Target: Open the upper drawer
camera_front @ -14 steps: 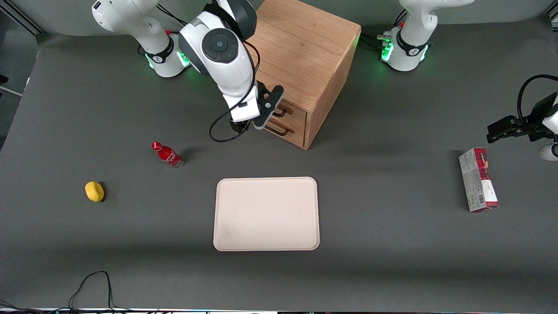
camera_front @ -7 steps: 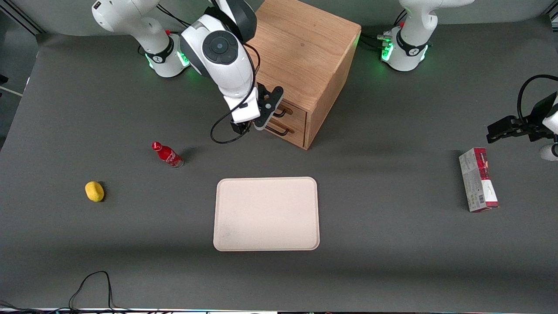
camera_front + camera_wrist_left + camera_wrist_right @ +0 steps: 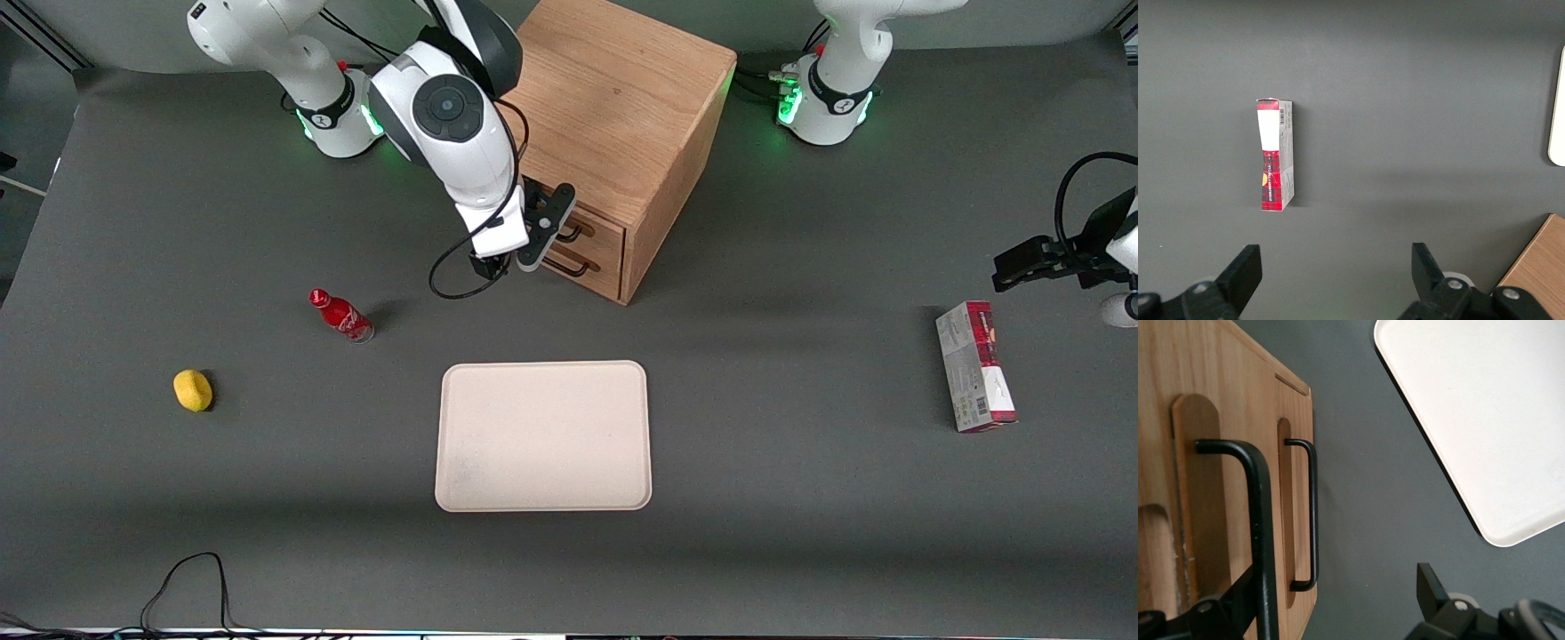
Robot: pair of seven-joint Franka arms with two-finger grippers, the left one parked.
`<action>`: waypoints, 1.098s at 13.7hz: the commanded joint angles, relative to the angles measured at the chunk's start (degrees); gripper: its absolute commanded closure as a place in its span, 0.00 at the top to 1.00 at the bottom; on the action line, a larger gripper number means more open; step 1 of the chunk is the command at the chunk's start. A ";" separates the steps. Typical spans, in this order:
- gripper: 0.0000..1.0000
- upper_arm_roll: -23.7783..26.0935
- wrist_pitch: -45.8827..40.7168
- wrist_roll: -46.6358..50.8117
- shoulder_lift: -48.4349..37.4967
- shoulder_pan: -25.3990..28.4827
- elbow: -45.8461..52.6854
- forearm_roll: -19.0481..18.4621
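The wooden cabinet [image 3: 622,98] stands at the back of the table between the two arm bases. The upper drawer [image 3: 597,233] looks shut, its front level with the lower drawer's. My gripper [image 3: 544,229] is open right at the drawer fronts, one finger on each side of the upper handle [image 3: 576,231]. In the right wrist view the upper drawer's thick black bar handle [image 3: 1261,520] lies between the open fingers of my gripper [image 3: 1336,581], close against one finger [image 3: 1238,600]. The lower drawer's thinner-looking handle [image 3: 1313,513] is also inside the gap.
A cream tray [image 3: 542,436] lies nearer the front camera than the cabinet and shows in the right wrist view [image 3: 1485,407]. A red bottle [image 3: 340,315] and a yellow lemon [image 3: 192,389] lie toward the working arm's end. A red-and-white box [image 3: 973,364] lies toward the parked arm's end.
My arm and gripper have shifted slightly down. The fingers stay open and the drawer has not moved.
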 commanded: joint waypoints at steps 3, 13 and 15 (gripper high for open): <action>1.00 -1.28 1.53 -1.94 0.07 0.18 -0.86 0.16; 1.00 -4.01 1.18 -3.87 2.79 -0.53 2.73 0.08; 1.00 -4.45 0.83 -4.74 4.02 -2.01 4.49 0.16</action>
